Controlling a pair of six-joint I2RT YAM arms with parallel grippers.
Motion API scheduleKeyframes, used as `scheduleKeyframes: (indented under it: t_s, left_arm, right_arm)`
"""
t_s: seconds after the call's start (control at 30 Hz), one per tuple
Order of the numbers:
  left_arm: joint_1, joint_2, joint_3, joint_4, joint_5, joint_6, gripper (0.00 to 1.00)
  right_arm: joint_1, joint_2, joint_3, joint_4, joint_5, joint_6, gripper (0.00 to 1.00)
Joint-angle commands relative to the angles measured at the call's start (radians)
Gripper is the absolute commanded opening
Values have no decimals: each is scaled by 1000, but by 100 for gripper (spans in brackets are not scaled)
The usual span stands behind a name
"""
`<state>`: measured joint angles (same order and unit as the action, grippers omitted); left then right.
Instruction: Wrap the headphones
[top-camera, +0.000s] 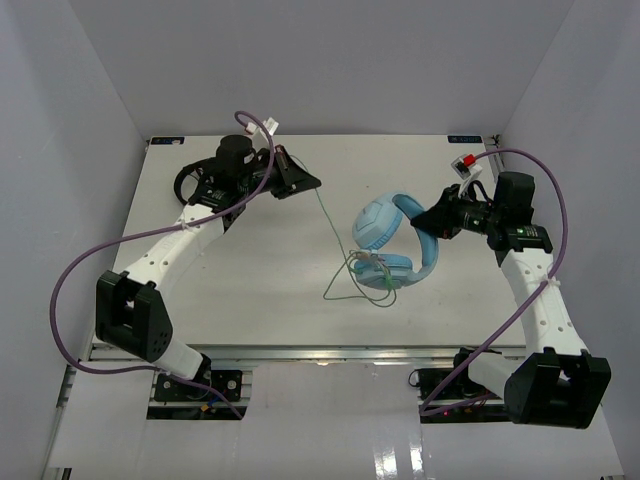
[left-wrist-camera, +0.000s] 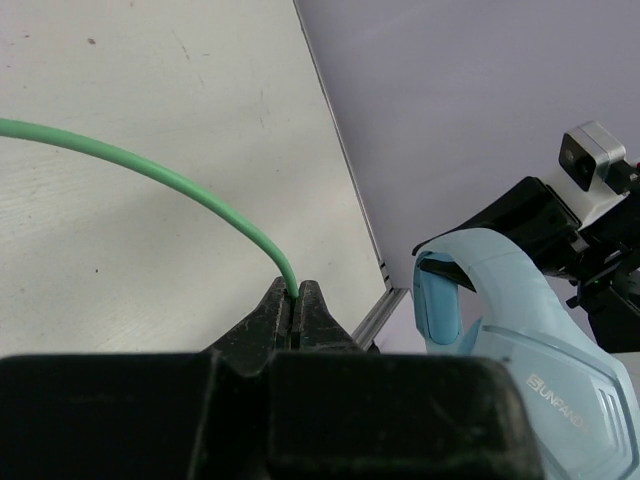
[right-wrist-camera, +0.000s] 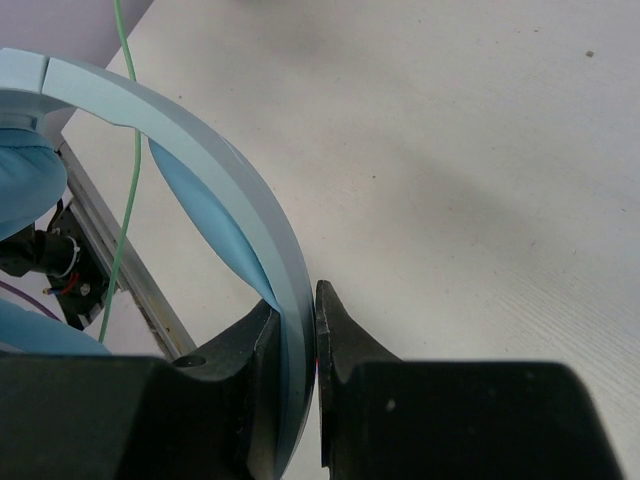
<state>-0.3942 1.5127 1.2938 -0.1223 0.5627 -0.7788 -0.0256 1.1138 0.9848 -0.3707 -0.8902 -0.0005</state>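
The light blue headphones are held up right of the table's middle. My right gripper is shut on their headband, which passes between the jaws in the right wrist view. A thin pale green cable runs from the ear cups out to the left. My left gripper is shut on the cable's end at the back middle of the table; the cable enters between its closed jaws. In the left wrist view the headphones show at the right, with the right arm behind them.
Black headphones lie at the back left, partly under the left arm. White walls enclose the table on three sides. The table's metal front rail runs along the near edge.
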Motion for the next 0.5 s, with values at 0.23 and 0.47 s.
scheduleKeyframes:
  t_s: [0.23,0.47]
  left_arm:
    - [-38,-21,61,-86,-48,60,0]
    - [-76,-17,96,-153,-94,127,0]
  right_arm:
    - [12,49,25,-4,-69,141,8]
    - [12,87,28,-2,-77,194,8]
